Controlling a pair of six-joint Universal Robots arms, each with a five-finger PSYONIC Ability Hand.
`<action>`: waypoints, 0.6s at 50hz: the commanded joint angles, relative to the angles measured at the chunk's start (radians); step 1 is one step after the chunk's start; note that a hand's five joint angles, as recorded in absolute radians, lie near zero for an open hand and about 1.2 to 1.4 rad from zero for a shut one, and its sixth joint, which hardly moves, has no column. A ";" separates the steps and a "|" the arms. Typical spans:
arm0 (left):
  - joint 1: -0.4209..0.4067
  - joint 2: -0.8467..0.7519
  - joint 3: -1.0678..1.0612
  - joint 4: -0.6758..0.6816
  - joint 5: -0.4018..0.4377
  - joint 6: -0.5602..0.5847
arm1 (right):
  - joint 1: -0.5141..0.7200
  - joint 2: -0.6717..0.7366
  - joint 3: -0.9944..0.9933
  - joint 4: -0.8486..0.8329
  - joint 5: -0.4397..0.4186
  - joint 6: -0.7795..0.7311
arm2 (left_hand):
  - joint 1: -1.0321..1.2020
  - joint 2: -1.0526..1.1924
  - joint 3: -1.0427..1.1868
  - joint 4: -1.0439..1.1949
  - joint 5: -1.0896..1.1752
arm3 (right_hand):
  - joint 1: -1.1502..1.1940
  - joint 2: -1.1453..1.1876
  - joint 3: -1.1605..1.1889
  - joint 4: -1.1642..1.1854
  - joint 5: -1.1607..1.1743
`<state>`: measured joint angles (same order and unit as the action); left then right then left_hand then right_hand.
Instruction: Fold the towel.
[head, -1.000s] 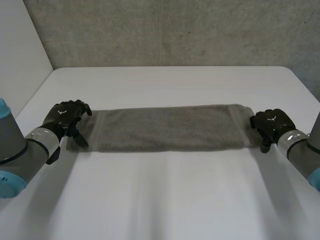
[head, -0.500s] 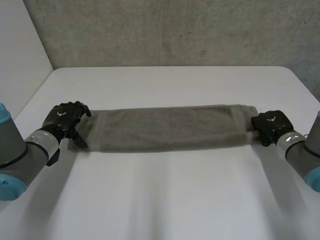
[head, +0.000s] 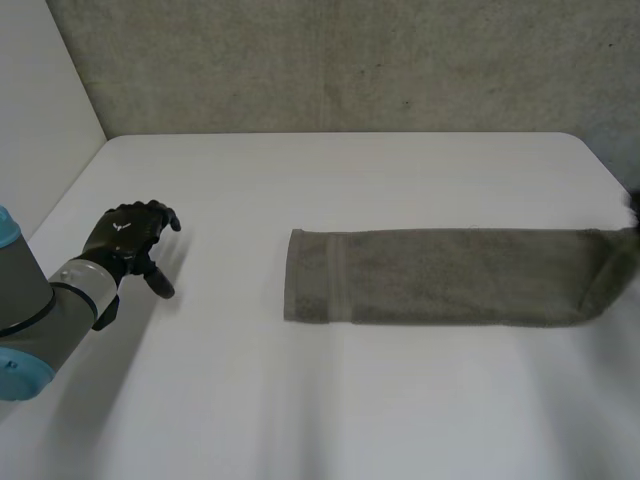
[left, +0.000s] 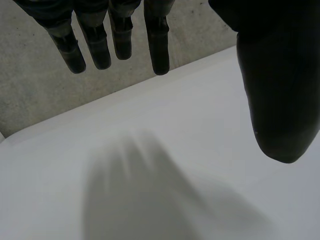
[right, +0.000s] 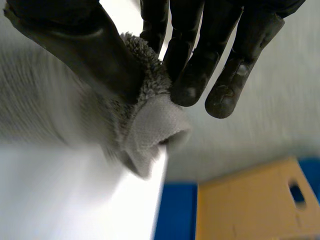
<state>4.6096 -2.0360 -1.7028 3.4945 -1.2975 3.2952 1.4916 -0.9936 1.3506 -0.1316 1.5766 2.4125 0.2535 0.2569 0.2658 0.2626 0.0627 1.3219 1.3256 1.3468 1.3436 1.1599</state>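
In the right wrist view, towel (right: 150, 122) end pinched by right robot hand (right: 87, 47)

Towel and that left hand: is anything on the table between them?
Nothing visible. Bare table lies between the open left hand and the towel's nearer end; the right hand pinches its other end.

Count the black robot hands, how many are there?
2. The left hand is open over the table, apart from the towel; the right hand pinches the towel's right end.
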 joint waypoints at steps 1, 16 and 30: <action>0.000 0.002 -0.001 0.000 0.000 0.000 | 0.428 -0.057 -0.017 -0.058 -0.007 0.127 | -0.063 -0.067 -0.076 -0.073 -0.047 | 0.074 0.071 0.049 0.053 0.062; -0.002 0.005 -0.012 0.001 0.001 0.000 | 0.785 0.138 -0.042 -0.149 -0.041 0.046 | -0.063 -0.067 -0.076 -0.073 -0.047 | -1.147 -1.151 -1.172 -1.169 -1.160; -0.058 -0.001 -0.023 0.001 0.006 0.004 | 0.508 -0.020 0.198 -0.097 -0.079 0.103 | -0.061 -0.064 -0.073 -0.070 -0.044 | -1.147 -1.151 -1.172 -1.169 -1.160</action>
<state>4.5824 -2.0381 -1.7172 3.4960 -1.2928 3.2970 2.1031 -0.9399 1.4274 -0.2096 1.5284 2.4661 0.2532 0.2563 0.2658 0.2621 0.0628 0.2378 0.2454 0.2458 0.2566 0.0597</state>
